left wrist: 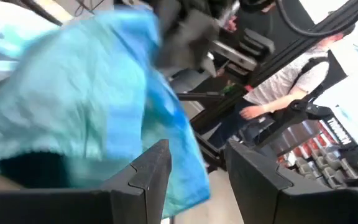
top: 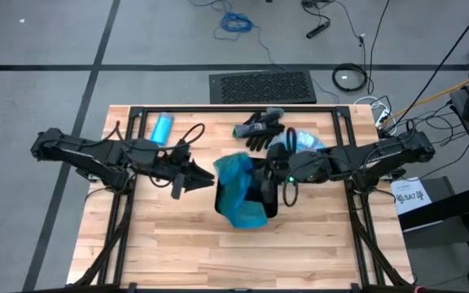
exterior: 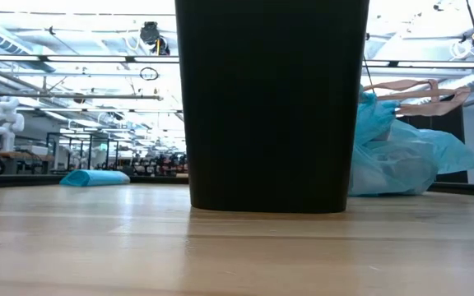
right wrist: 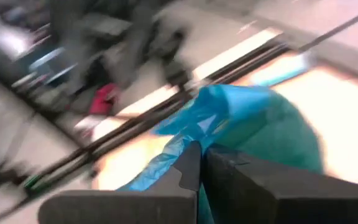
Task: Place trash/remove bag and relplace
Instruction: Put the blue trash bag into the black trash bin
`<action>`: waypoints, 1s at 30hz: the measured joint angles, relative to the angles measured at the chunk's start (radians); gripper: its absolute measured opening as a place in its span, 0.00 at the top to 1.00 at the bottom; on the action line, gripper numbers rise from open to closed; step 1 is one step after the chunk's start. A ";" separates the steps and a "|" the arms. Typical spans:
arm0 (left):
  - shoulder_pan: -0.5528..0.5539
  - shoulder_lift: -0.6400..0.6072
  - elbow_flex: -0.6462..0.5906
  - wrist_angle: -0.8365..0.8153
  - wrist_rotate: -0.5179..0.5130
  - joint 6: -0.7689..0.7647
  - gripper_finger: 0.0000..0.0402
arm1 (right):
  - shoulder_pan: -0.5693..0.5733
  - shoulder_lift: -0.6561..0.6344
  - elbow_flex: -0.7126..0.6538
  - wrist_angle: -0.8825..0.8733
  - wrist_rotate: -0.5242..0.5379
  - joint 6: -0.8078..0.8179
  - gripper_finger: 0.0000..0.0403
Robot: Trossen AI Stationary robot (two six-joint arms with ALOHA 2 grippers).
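left wrist view alone shows a person [left wrist: 291,81]; right gripper [right wrist: 202,163] pinches blue bag [right wrist: 253,124].

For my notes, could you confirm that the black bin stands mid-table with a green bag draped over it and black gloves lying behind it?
Not quite: the bag over the black bin is blue, as the high view shows. The black gloves do lie behind it.

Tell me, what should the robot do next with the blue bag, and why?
Probably fit it as the new liner: the right tool looks shut on the blue bag at the black bin, and the filled bag already lies out on the table. The left tool waits open beside it.
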 joint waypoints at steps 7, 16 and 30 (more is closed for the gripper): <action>-0.016 0.088 0.000 0.207 0.111 0.000 0.61 | -0.055 0.000 0.002 0.110 -0.092 -0.030 1.00; -0.013 0.113 0.000 0.220 0.106 0.000 0.61 | -0.049 0.000 0.002 0.057 -0.102 -0.004 1.00; 0.036 0.141 0.000 0.216 0.097 -0.002 0.61 | -0.058 0.010 0.002 0.119 -0.098 -0.044 1.00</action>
